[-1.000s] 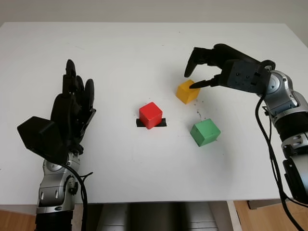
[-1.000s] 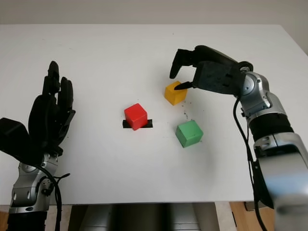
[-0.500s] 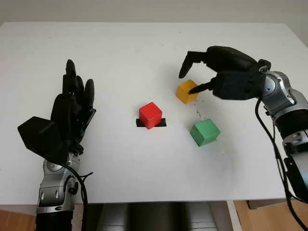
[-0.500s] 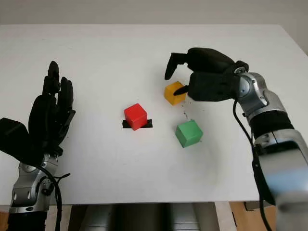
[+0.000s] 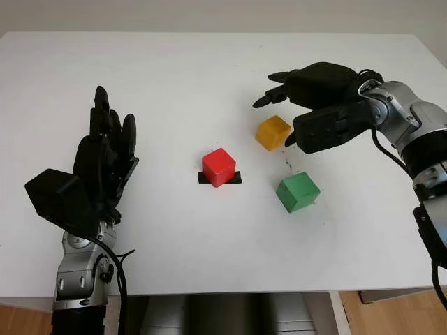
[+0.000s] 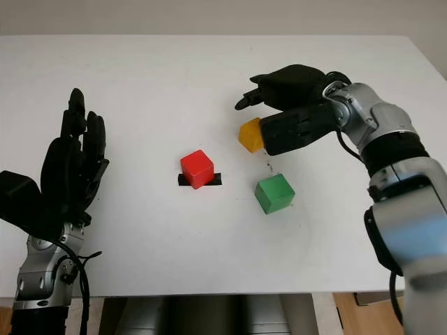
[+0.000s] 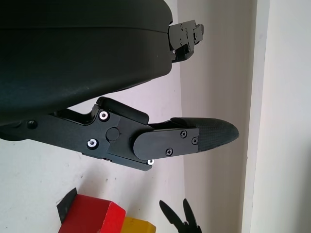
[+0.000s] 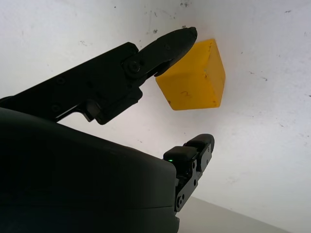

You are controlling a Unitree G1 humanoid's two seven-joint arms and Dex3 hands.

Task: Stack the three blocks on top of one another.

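Observation:
A yellow block (image 5: 272, 132) lies right of the table's middle. My right hand (image 5: 276, 112) hovers over it, open, long fingers (image 8: 165, 43) reaching past its far side and the thumb (image 5: 290, 141) at its near right; nothing is grasped. The red block (image 5: 218, 166) sits on a black tape mark (image 5: 236, 179) at the centre. Nearer and to the right lies the green block (image 5: 297, 192). All three lie apart on the table. My left hand (image 5: 105, 157) is held up open at the left, away from the blocks.
The white table (image 5: 174, 84) stretches wide around the blocks, its front edge (image 5: 230, 289) close to me. Small dark specks (image 5: 288, 165) mark the surface between the yellow and green blocks.
My right hand has turned palm down in place by the yellow block, its fingers stretching out past the block's far side. The blocks and my left hand have not moved.

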